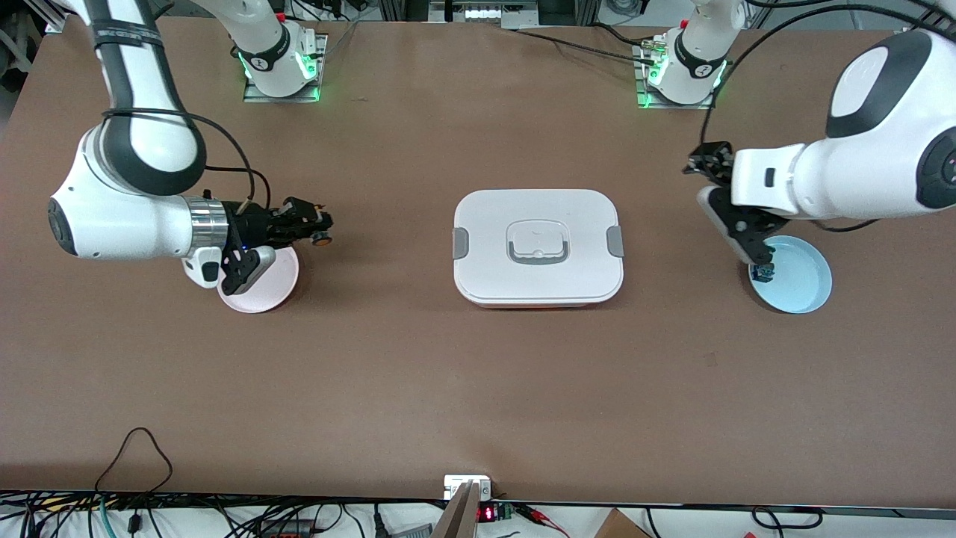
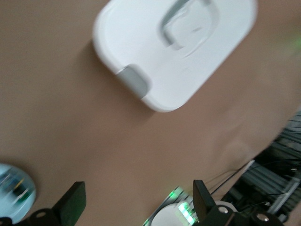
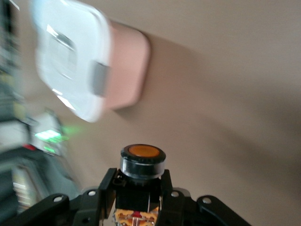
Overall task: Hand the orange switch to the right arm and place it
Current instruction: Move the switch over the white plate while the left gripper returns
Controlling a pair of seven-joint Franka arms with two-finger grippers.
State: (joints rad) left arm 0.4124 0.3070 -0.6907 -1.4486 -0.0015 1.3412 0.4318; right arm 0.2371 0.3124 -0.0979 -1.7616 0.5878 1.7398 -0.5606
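Right claw (image 1: 317, 224) clamped on switch (image 3: 141, 162) body, just beside pink plate (image 1: 263, 288). You handle light, rigid, small part: grip black body, spare brassy pins. Left claw (image 1: 762, 263) spread, empty, over blue plate (image 1: 806, 280).

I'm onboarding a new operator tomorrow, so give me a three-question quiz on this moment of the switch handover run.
1. True or false: the right gripper is shut on the orange switch.
2. Which dish does the left gripper hang over?
A. the pink plate
B. the blue plate
C. the white lidded box
3. Fill in: the white lidded box sits on the table between the two ____.

Key
1. True; the slim black fingers clamp its black body, orange cap outward.
2. B; its fingers are open.
3. plates
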